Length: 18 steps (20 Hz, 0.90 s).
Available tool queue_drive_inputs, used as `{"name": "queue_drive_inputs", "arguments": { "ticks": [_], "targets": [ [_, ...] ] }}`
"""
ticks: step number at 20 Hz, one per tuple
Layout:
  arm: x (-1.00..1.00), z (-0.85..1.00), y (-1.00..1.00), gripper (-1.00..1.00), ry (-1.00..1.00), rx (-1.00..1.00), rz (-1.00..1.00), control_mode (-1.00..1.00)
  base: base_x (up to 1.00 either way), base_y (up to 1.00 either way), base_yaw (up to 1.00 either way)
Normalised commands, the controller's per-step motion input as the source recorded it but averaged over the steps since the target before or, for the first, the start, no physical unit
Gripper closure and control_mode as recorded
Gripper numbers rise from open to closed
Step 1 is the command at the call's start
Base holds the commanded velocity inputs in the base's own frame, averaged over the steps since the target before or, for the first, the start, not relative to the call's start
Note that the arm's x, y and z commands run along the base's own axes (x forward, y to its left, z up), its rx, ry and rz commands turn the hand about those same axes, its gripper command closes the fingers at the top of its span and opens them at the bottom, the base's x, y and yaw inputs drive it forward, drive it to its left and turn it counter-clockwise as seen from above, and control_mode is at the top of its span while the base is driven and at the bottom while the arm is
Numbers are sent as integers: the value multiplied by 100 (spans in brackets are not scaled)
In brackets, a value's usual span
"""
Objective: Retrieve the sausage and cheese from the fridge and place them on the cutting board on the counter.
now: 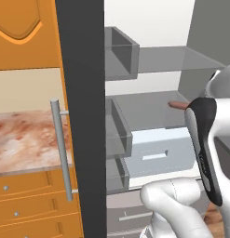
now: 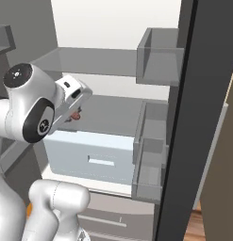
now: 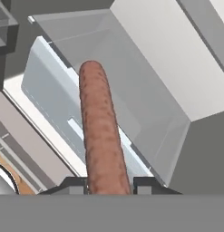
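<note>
Two dark fingertips of our gripper pinch the sausage at the bottom centre of the hand view. We see it run up toward the frame's middle, over the glass shelf inside the open fridge, above the pale drawer.

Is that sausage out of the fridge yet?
No. The sausage, gripped between the fingers, is above the fridge's glass shelf.

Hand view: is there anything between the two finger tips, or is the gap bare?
Not bare. In the hand view the sausage runs up from between the gripper tips, which are closed against its near end, above the glass shelf.
</note>
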Motion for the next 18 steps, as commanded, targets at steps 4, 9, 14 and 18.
{"name": "queue_drive_inputs", "arguments": {
  "ticks": [4, 9, 14, 18],
  "targets": [
    [0, -20, 0, 100, 2, 0, 0, -100, 0, 0, 0],
    [0, -12, 5, 100, 1, 0, 0, 100, -4, 5, 0],
    [0, 0, 0, 100, 0, 0, 0, 100, -31, 0, 0],
    [0, 0, 0, 100, 0, 0, 0, 100, -79, 0, 10]
  ]
}}
